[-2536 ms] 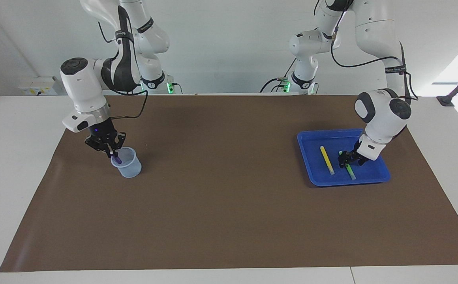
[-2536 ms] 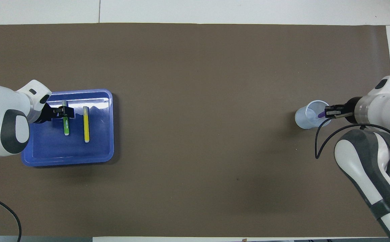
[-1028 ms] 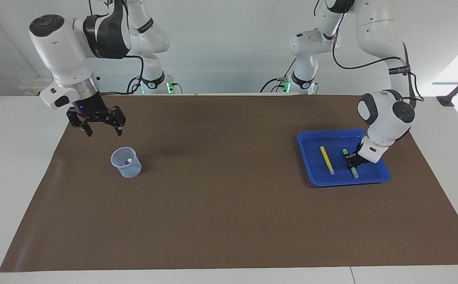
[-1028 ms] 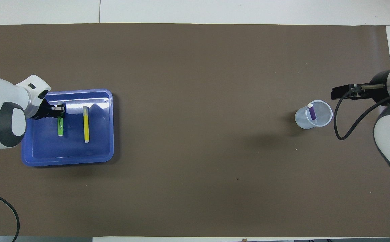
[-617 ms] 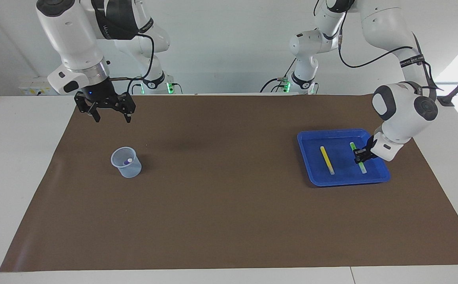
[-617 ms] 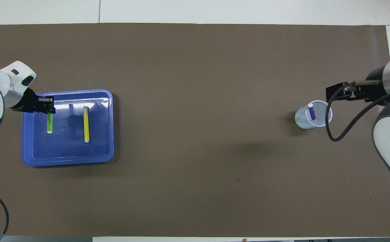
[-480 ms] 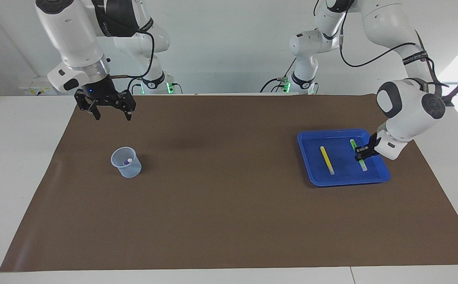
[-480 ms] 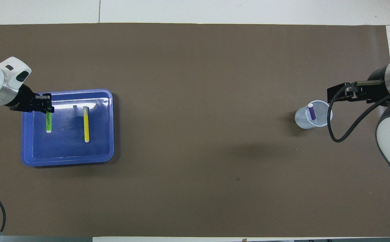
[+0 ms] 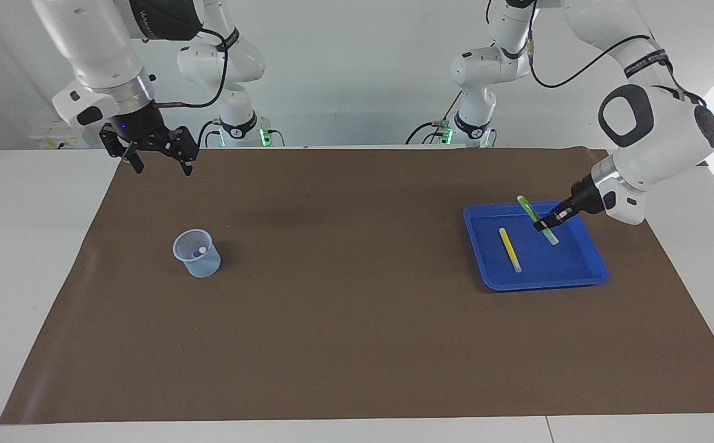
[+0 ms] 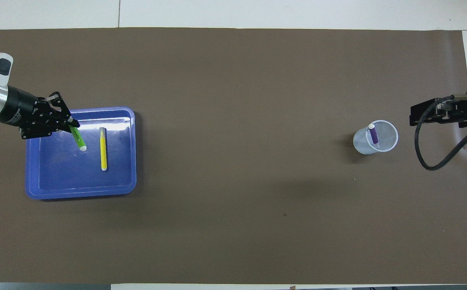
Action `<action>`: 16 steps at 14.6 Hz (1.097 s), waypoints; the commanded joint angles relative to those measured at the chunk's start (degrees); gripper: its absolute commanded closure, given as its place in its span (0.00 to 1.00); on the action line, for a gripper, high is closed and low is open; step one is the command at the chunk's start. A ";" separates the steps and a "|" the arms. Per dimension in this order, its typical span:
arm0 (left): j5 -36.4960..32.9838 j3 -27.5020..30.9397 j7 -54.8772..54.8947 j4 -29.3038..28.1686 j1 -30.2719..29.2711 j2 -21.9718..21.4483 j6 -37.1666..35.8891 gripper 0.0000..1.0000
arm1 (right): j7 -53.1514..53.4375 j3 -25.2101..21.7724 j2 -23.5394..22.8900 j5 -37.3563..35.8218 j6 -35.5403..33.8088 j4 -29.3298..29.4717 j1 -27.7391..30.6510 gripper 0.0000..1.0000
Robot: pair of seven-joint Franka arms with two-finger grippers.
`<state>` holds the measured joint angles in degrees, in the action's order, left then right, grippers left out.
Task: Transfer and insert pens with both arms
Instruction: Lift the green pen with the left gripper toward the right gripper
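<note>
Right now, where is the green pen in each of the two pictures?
Facing view: the green pen hangs tilted over the blue tray, at the picture's right, gripped by the left end effector.
Overhead view: the green pen is at the picture's left, over the same tray.
Shared landmark: the yellow pen lying in the tray beside it.

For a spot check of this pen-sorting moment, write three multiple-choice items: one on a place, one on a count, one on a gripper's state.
1. Where is the purple pen?
A. in the clear cup
B. in the blue tray
C. on the brown mat

2. How many pens lie flat in the tray?
A. none
B. one
C. two

3. What is the left gripper doing?
A. hanging open
B. shut on the green pen
C. shut on the yellow pen

Key: 1 A, its pale end sticks up inside the cup. 2 B, only the yellow one. 3 B, the green pen is lifted and tilted in its fingertips.
</note>
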<state>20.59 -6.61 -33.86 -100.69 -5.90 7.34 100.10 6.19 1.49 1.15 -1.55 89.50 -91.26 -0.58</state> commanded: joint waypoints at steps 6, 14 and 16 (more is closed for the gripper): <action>16.04 0.19 -39.76 -2.58 9.49 -5.84 2.36 1.00 | 0.75 0.18 0.26 0.57 -2.40 0.56 0.23 0.00; 33.10 0.19 -54.72 -14.26 24.24 -12.70 21.42 1.00 | 0.93 0.71 0.87 12.06 -1.53 0.73 -0.48 0.00; 35.99 0.19 -57.88 -17.16 29.08 -13.58 28.79 1.00 | 1.54 1.23 0.79 17.26 1.01 0.56 -0.74 0.00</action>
<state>53.40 -7.26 -88.82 -112.71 18.78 -3.02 122.23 6.29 2.02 1.72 11.52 88.70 -90.71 -1.30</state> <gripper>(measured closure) 0.837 0.000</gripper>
